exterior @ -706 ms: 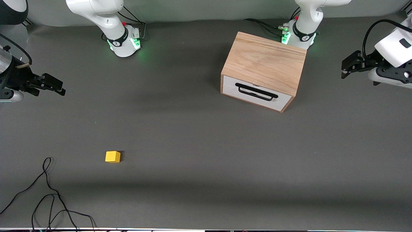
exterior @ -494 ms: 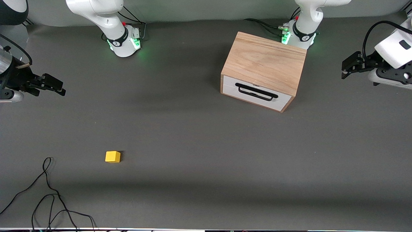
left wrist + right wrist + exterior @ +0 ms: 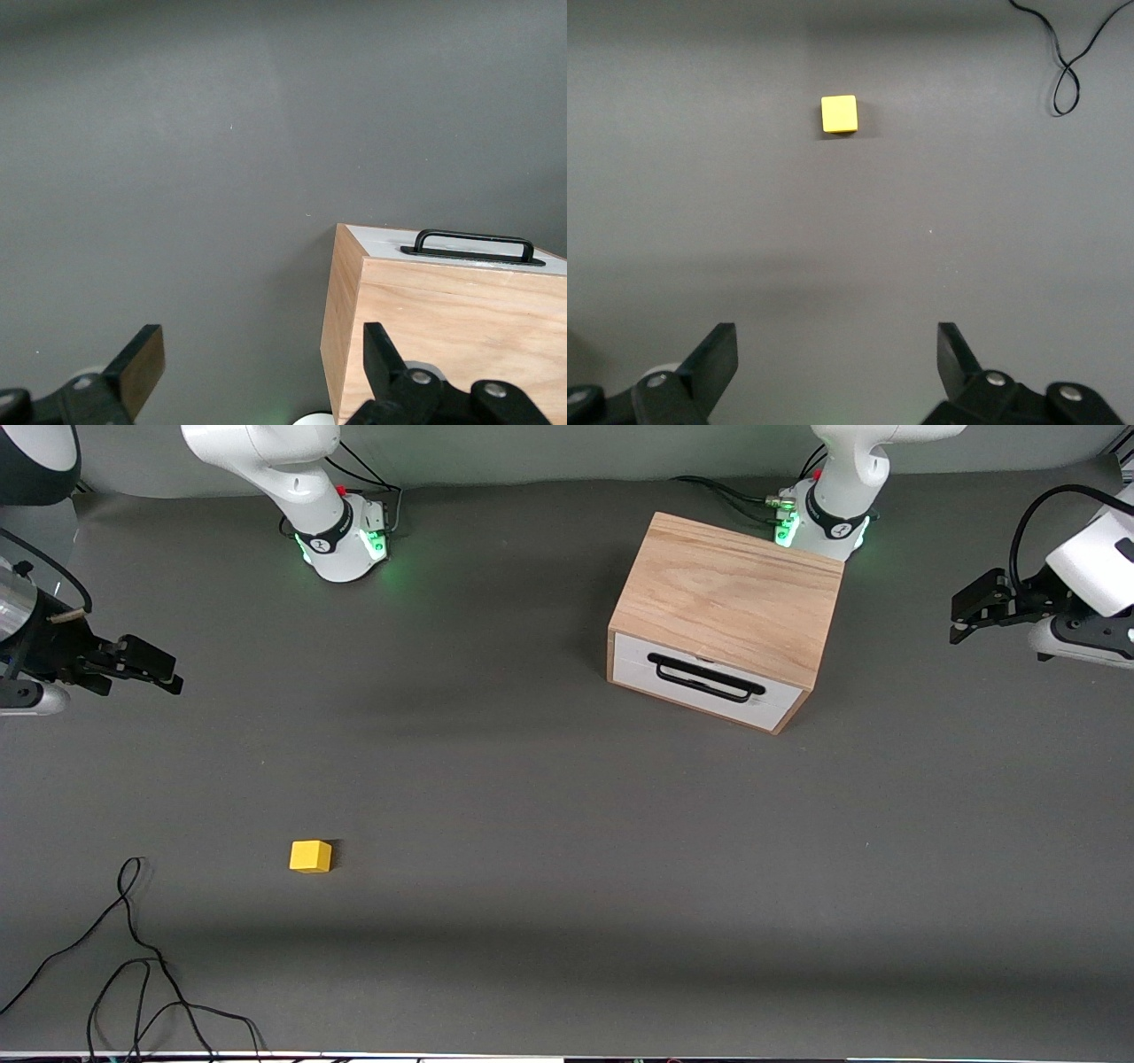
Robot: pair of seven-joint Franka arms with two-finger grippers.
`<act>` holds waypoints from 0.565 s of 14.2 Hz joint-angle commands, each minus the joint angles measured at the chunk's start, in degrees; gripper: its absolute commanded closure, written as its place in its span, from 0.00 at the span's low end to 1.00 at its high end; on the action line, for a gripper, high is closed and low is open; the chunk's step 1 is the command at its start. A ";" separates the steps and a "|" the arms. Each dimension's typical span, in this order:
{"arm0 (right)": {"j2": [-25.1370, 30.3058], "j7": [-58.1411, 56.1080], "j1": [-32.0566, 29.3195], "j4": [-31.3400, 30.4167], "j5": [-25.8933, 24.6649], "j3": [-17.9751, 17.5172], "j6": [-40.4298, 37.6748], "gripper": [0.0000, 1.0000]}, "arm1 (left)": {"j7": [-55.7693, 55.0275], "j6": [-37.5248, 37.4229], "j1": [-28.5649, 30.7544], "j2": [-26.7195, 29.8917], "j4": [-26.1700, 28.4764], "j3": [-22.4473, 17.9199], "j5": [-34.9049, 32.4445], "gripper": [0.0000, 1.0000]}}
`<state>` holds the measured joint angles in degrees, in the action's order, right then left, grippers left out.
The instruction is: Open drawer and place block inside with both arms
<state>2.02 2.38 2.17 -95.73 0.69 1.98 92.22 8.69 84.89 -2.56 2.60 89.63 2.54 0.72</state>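
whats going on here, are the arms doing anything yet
Nothing is being handled yet. The white-fronted drawer with the black bar handle sits shut in its light-wood box. The small yellow block lies alone on the grey table, nearer the front camera, toward the right arm's end. The left gripper and the right gripper both hang open and empty over the table's ends.

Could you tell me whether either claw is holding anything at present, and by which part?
Nothing is held: the left claw and right claw are both open and empty; the small yellow cube lies untouched on the table.
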 commanded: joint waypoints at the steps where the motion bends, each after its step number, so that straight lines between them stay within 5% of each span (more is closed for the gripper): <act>1: -0.79 -0.54 -0.41 1.95 0.36 -0.22 -0.11 0.00 | 0.98 0.36 0.28 0.74 1.16 0.10 -0.64 0.00; 8: -0.79 0.60 -0.32 4.06 0.18 -0.14 0.33 0.00 | 0.98 0.45 0.28 0.74 1.17 0.10 -0.64 0.00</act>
<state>1.88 2.39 2.16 -93.36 0.69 2.02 92.77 8.69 84.89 -2.54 2.56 89.97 2.54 0.72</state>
